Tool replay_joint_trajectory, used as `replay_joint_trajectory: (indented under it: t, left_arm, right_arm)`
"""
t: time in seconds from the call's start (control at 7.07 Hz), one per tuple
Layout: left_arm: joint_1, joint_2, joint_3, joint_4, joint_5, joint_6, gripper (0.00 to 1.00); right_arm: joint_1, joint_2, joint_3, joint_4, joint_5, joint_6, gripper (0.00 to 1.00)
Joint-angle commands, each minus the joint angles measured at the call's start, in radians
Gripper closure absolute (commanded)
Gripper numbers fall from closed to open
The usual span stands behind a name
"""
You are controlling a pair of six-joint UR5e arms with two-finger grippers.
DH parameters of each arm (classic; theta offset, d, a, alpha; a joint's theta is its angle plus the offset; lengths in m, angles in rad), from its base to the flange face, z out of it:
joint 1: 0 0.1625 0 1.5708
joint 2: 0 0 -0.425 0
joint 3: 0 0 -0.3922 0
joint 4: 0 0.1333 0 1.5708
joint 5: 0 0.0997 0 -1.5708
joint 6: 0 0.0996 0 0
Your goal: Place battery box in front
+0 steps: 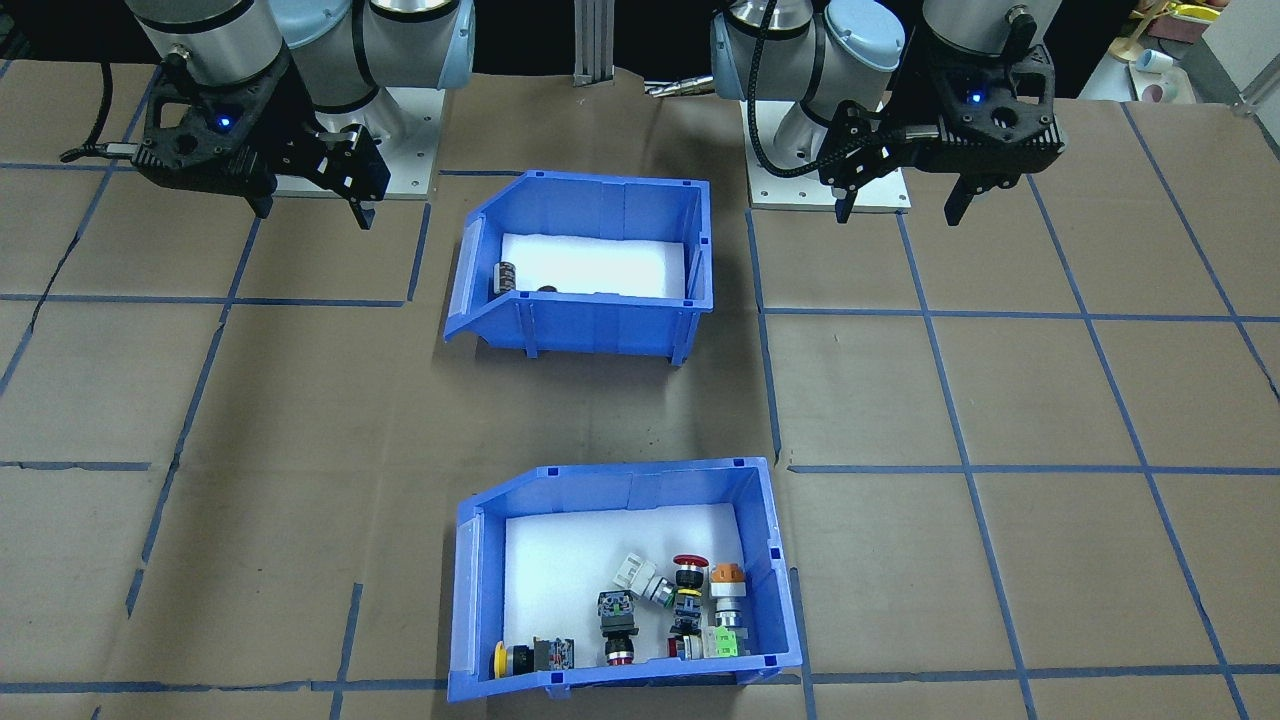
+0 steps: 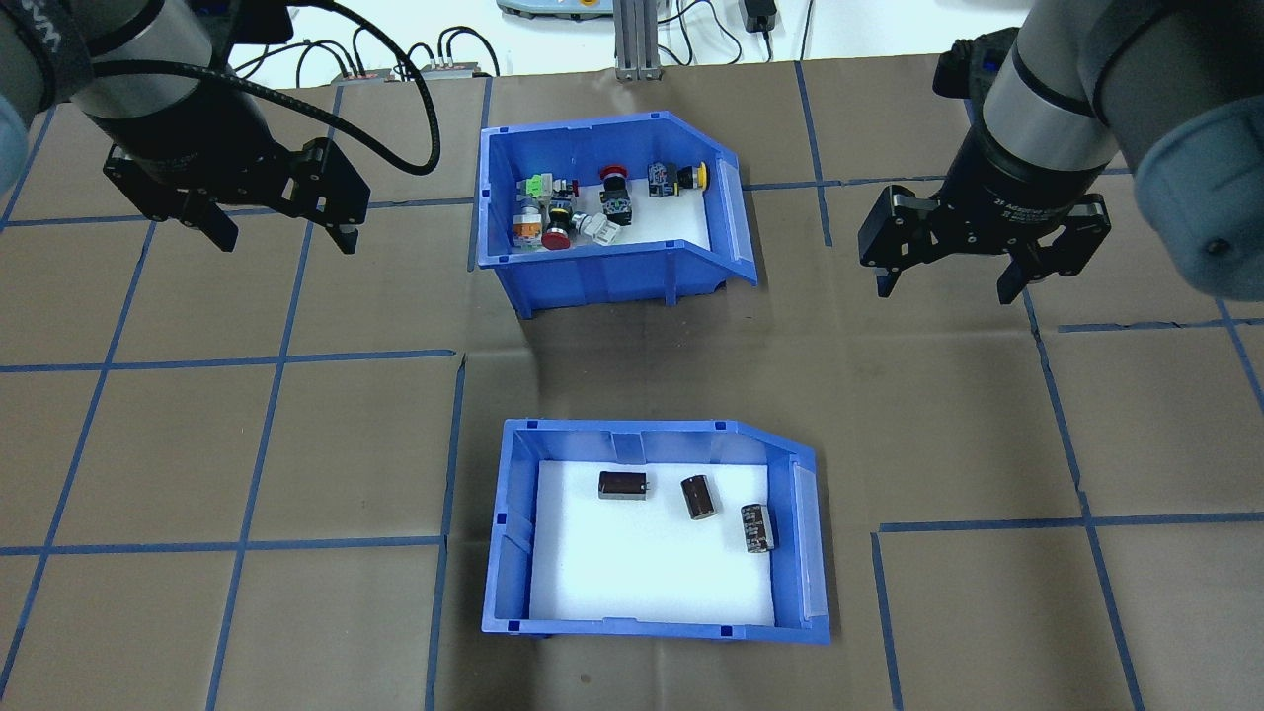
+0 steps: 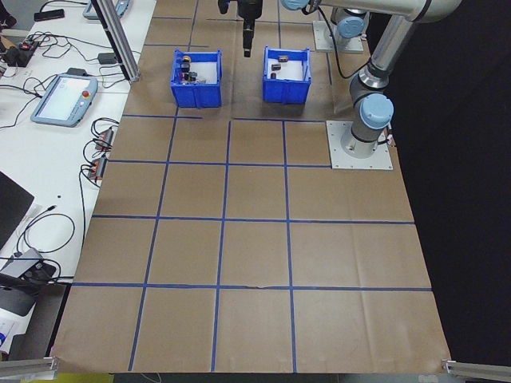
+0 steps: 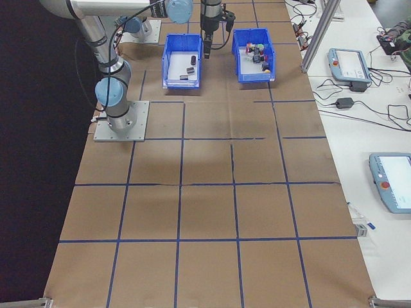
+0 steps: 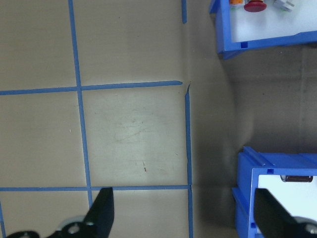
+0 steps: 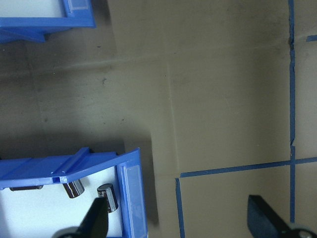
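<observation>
Both arms up, nothing held.
Battery box (image 2: 652, 612) sits on worktop (image 2: 296, 444) nearest robot, switch bin (image 2: 612, 272) beyond it; left gripper (image 2: 276, 227) & right gripper (image 2: 953, 281) jaws spread, empty.

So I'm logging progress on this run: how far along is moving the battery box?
Nothing looks done yet: the battery box sits nearest the robot, behind the switch bin. Nothing is in hand; the left hand and right hand hover open and empty. Grasping and moving the box remain.

Looks like a robotics lab: teach pendants (image 4: 347, 61) and cables (image 3: 32, 128) on white benches, taped grid table (image 4: 205, 192), arms bolted down.
</observation>
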Motion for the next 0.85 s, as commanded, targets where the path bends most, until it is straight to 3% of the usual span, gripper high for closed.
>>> replay_joint_trajectory:
  t: [0.0,0.71]
  left_arm:
    - [0.000,0.003,0.000,0.000,0.000,-0.002,0.01]
    - [0.000,0.031,-0.040,0.001,0.002,0.009,0.01]
  right_arm:
    - [-0.004,0.000,0.000,-0.002,-0.001,-0.002,0.00]
    - [-0.007,0.020,-0.014,-0.005,-0.013,-0.046,0.00]
